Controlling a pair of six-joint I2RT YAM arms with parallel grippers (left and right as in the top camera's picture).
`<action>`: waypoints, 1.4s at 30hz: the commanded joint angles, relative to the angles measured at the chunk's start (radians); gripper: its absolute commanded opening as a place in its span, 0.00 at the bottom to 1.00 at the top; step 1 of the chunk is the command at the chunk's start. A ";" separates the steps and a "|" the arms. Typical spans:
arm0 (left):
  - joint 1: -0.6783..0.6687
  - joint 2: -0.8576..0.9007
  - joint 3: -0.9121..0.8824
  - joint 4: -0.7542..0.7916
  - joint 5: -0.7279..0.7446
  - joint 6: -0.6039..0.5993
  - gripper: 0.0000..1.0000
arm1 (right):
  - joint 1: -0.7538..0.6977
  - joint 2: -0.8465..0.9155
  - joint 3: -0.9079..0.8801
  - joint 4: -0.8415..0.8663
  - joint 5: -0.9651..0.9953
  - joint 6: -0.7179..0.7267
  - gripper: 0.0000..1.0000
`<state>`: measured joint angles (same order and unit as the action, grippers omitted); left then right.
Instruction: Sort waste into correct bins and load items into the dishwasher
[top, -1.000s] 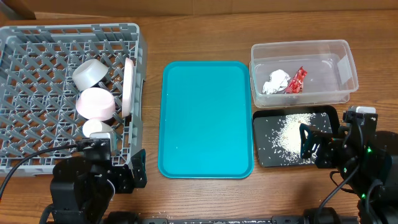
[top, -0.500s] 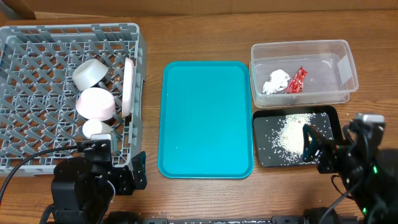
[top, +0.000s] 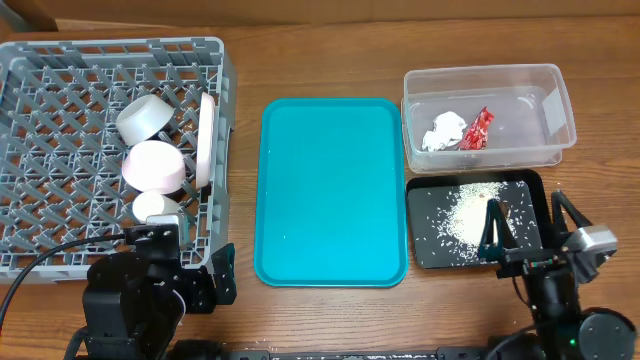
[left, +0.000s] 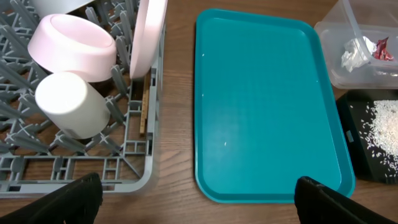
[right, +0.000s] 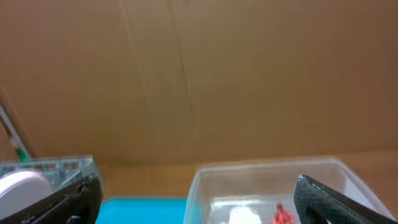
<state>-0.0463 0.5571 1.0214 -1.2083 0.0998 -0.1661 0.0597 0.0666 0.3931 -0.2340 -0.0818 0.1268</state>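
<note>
The grey dish rack (top: 60, 90) at the left holds a pale bowl (top: 147, 116), a pink-and-white bowl (top: 155, 166), a white cup (top: 155, 206) and a plate (top: 207, 140) on edge. The left wrist view shows chopsticks (left: 145, 106) beside the plate (left: 149, 37). The clear tub (top: 487, 88) holds the napkin (top: 445, 131) and red wrapper (top: 478, 128). The black tray (top: 425, 240) carries rice (top: 468, 214) and a brown scrap (top: 491, 208). My left gripper (top: 205, 268) is open and empty at the rack's front corner. My right gripper (top: 525, 235) is open and empty over the black tray's front edge.
A large teal tray (top: 333, 190) lies between the rack and the bins, with nothing on it. The right wrist view looks level across the tub (right: 267, 180) to a brown wall. Both arm bases stand at the table's front edge.
My right arm has tilted its gripper upward, still open and empty. The left arm has not moved.
</note>
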 joint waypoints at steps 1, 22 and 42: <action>-0.005 -0.007 -0.004 0.001 -0.006 -0.014 1.00 | 0.002 -0.055 -0.121 0.110 -0.005 0.000 1.00; -0.005 -0.007 -0.004 0.001 -0.006 -0.014 1.00 | 0.005 -0.064 -0.385 0.157 0.003 -0.023 1.00; -0.005 -0.007 -0.004 0.001 -0.006 -0.014 1.00 | 0.005 -0.064 -0.385 0.157 0.003 -0.023 1.00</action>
<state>-0.0463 0.5571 1.0214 -1.2087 0.1001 -0.1661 0.0597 0.0120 0.0185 -0.0818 -0.0788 0.1078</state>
